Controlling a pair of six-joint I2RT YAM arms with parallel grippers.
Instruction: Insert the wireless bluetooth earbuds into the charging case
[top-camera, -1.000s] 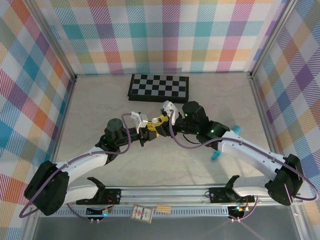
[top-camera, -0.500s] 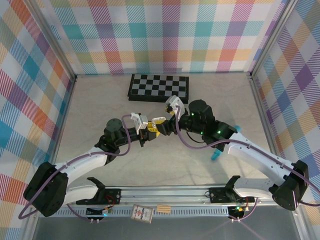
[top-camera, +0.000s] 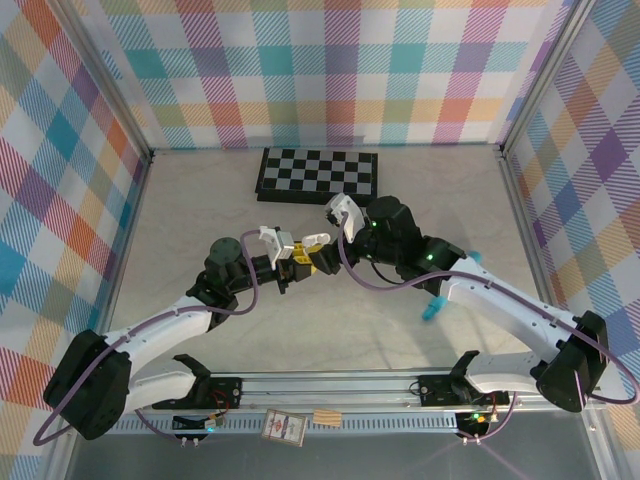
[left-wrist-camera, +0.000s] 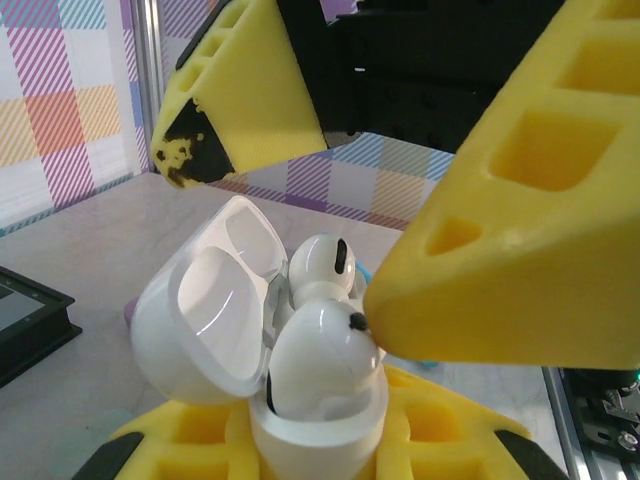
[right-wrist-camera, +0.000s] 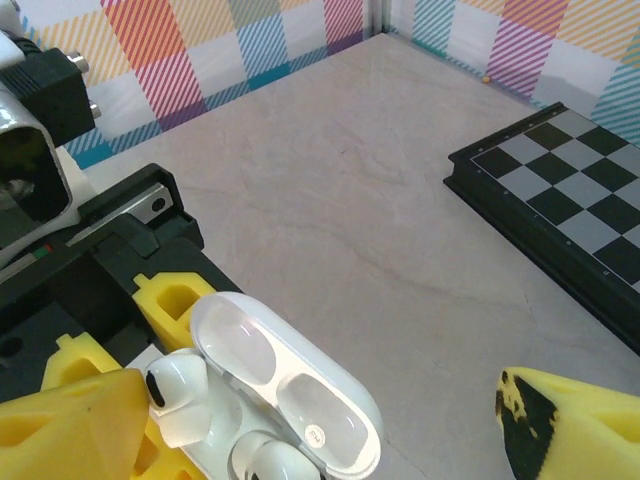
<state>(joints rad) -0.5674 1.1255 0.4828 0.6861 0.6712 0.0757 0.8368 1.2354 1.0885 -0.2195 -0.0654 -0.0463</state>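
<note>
Earbuds (left-wrist-camera: 320, 345), two glossy white ones, sit inside the charging case (right-wrist-camera: 285, 385), side by side. Each stands in its own pocket with the round head up, and each head has a small dark spot. The nearer one in the left wrist view looks not fully sunk, because most of its head is above the rim of the case (how deep the stem goes I cannot tell).

The case is white and its lid is open, tilted back from the body, so that I see the two shallow hollows on the inner side of the lid.

The left gripper (left-wrist-camera: 315, 445) is closed narrow on the lower part of the case. Its yellow fingers (left-wrist-camera: 170, 445) press on both sides of the body and hold it upright above the table (top-camera: 200, 200).

The right gripper (right-wrist-camera: 320, 390) stands wide and holds nothing. It hangs over the case, one yellow finger on each side of it. In the left wrist view the tip of one finger is just beside the nearer earbud, maybe touching; I cannot say which. The other finger has a black worn tip and is above the lid, apart from it.

Beyond the case, near the back wall, lies a folded chessboard (top-camera: 318, 172). To the right of the case, well apart, a small teal piece (top-camera: 432, 308) lies on the table.
</note>
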